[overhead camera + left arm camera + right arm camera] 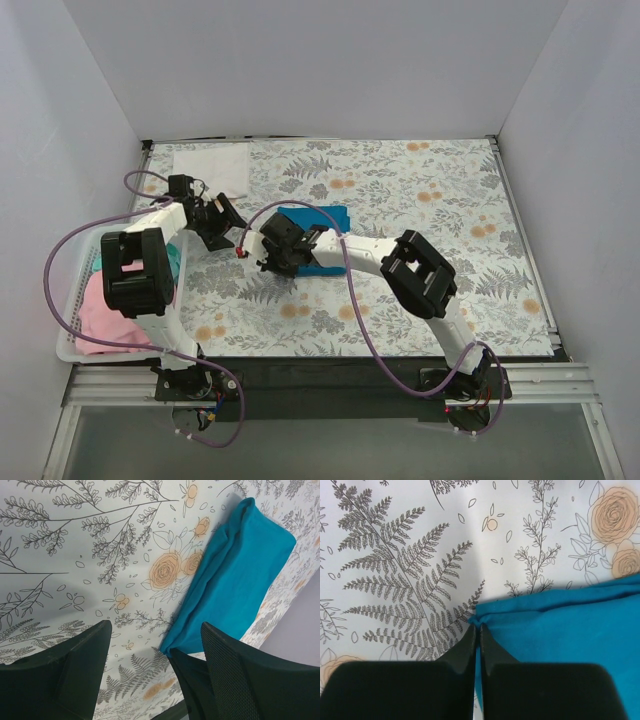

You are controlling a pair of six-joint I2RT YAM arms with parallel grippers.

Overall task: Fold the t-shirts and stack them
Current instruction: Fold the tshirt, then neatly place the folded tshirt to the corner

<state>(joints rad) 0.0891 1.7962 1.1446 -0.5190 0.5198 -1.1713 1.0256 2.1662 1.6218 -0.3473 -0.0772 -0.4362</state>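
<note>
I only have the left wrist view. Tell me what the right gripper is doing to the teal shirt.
Observer: The right gripper is at a corner of the folded teal t-shirt, its jaws pressed together with teal cloth showing in the slit between them.
Operator: Report what's already folded.
Observer: A white t-shirt lies folded flat at the far left corner of the table.
Operator: Now give me the rest of the pile.
Observer: A pink t-shirt lies in the white basket at the table's left side.
</note>
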